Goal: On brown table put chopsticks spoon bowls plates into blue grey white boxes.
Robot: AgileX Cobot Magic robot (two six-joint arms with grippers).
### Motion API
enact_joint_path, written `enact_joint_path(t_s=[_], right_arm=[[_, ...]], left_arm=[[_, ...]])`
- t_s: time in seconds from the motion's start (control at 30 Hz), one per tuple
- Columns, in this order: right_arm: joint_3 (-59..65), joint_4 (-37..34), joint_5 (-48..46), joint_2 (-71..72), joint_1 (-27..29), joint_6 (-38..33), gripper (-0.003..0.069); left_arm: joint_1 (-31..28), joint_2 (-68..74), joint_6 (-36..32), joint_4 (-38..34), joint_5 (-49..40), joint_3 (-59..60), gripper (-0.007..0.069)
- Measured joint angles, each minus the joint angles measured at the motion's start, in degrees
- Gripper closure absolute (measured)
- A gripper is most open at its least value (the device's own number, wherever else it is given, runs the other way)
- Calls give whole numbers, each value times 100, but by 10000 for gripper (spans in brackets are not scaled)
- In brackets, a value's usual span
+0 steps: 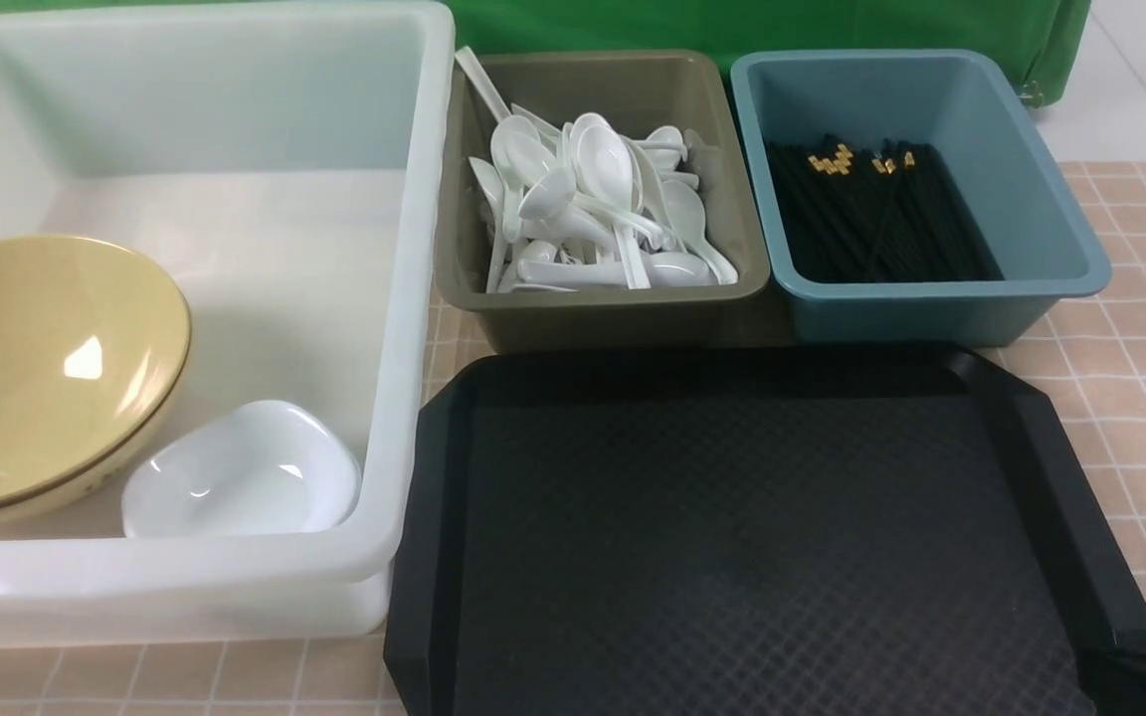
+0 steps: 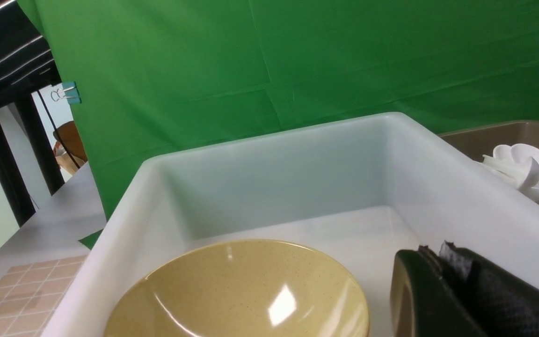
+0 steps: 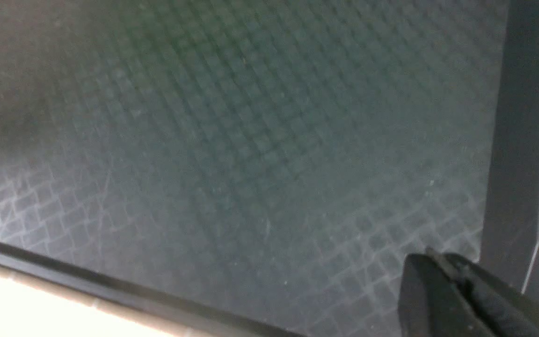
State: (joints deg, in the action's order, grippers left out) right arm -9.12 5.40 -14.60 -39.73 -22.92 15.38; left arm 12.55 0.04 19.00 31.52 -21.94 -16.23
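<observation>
Front view: large translucent white plastic tub [image 1: 404,298] holds mustard-yellow round bowls [image 1: 36,368] and a white squarish dish [image 1: 245,472]; white spoons [image 1: 593,204] fill the olive-grey bin [image 1: 603,308], black chopsticks [image 1: 876,214] the blue bin [image 1: 931,303] — the black textured tray [image 1: 752,537] lies bare. Left wrist: left gripper [image 2: 442,255] closed above the tub. Right wrist: right gripper [image 3: 435,257] closed on the tray's rim.

The left hand [image 2: 442,255] is closed, empty; the right hand [image 3: 438,262] is closed on the tray's rim.

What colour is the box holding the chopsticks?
Dull blue box, with black chopsticks inside; clearest in the front view.
</observation>
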Motion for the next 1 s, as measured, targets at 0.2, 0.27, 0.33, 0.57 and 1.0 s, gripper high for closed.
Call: enact_joint_path(t_s=[0.2, 0.27, 0.33, 0.57, 1.0], right_arm=[[498, 0, 950, 1687, 367, -207, 621], [731, 0, 1236, 2418, 625, -413, 620], [959, 0, 1460, 3100, 897, -605, 618], [1055, 0, 1364, 4022, 1415, -1094, 615], [1065, -146, -315, 4041, 1482, -1112, 610]], left_arm=[[0, 0, -6, 0, -22, 0, 619], [0, 0, -6, 0, -28, 0, 619], [0, 0, -6, 0, -44, 0, 619], [0, 0, -6, 0, -107, 0, 619], [0, 0, -6, 0, -135, 5, 619]])
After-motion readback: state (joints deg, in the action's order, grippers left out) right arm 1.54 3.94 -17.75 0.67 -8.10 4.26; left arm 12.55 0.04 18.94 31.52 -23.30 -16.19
